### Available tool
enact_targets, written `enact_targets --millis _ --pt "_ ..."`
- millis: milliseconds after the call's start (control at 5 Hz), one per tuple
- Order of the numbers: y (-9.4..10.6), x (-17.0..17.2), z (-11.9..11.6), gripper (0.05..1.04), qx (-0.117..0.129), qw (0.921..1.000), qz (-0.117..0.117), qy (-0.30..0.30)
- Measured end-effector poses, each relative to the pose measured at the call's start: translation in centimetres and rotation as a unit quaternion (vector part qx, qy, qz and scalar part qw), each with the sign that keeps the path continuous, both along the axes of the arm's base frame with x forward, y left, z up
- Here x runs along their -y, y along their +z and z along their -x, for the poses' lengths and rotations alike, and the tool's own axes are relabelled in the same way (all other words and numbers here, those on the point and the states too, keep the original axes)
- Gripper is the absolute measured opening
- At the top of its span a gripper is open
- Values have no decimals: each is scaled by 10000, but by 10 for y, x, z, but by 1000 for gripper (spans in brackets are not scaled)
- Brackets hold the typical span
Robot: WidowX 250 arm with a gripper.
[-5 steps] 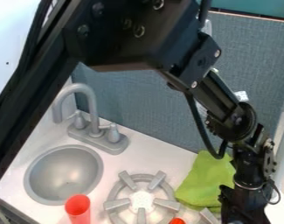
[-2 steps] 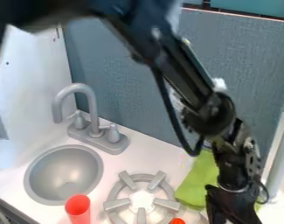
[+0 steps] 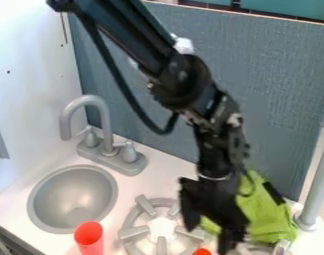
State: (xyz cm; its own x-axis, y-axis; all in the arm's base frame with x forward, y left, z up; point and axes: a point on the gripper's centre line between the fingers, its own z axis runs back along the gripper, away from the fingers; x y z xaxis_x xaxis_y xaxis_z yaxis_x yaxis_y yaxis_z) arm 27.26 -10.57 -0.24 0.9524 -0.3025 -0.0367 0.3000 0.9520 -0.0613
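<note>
Backboard (image 3: pixel 277 74) in grey-blue is spread across the upper half of the frame, above a white counter (image 3: pixel 163 172). The robot arm (image 3: pixel 181 82) is slanted from the upper left to the lower right, and part of the burner and cloth is hidden by it. At lower left, a round sink (image 3: pixel 72 199) is set into the counter; at bottom centre, the burner (image 3: pixel 133 232) is seen. The green cloth (image 3: pixel 267 219) is bunched at lower right, just beside the gripper (image 3: pixel 229 243), which is pointed down at the bottom edge. Whether its jaws are clenched or released cannot be told. No finished grasp or placement can be confirmed, so what is done and what is left cannot be judged. A red cup (image 3: pixel 89 239) is stood below the sink, and a small orange thing (image 3: pixel 201 252) is found near the gripper.
</note>
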Motion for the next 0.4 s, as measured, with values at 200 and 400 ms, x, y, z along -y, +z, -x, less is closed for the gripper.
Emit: enact_targets --millis 200,400 --pt "-1 -42 1 1001 -330 9989 -81 319" --pt "-5 -71 27 1001 -575 9951 -355 728"
